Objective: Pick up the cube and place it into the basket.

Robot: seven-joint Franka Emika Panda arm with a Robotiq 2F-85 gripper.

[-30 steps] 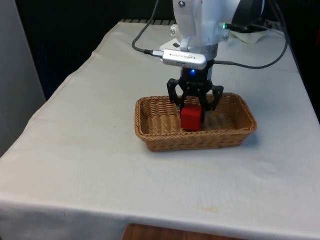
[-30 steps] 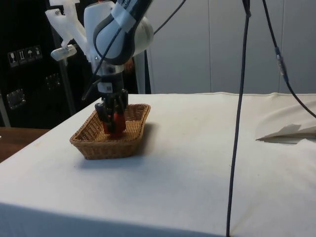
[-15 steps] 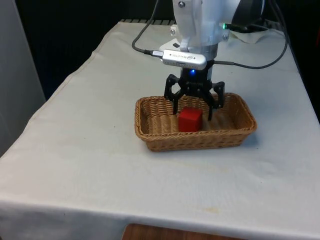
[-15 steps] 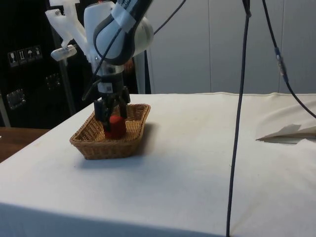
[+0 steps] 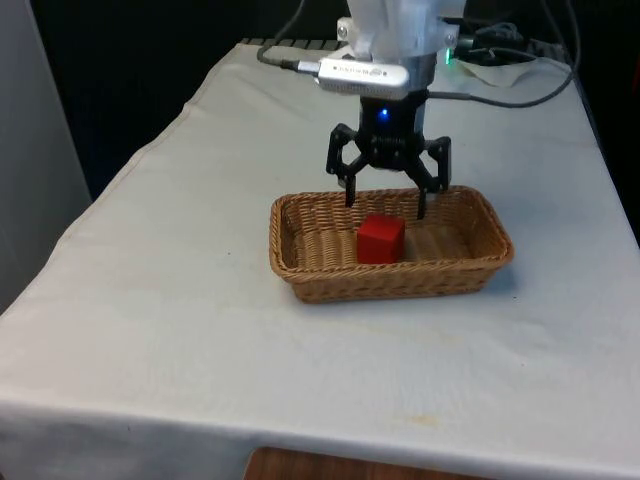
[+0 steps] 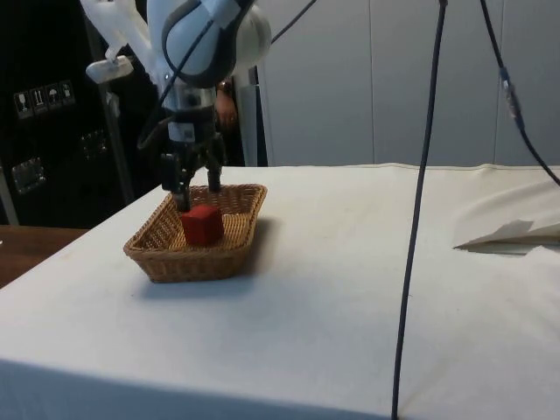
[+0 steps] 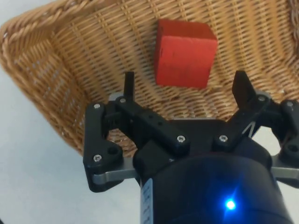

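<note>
Your tool (image 5: 385,203) is hanging straight down above the basket (image 5: 300,283), fingers spread wide and gripping nothing. The red cube (image 5: 381,240) is sitting flat on the basket floor, directly beneath, one face turned toward the front view.

Red cube (image 5: 381,240) flat on wicker basket (image 5: 300,275) floor.

The front view looks down the table (image 5: 150,330) from its near end. The side view sits low at the table's edge, looking across. The wrist view looks straight down, close. All share the basket (image 5: 300,280) (image 6: 166,262) (image 7: 42,93).
</note>
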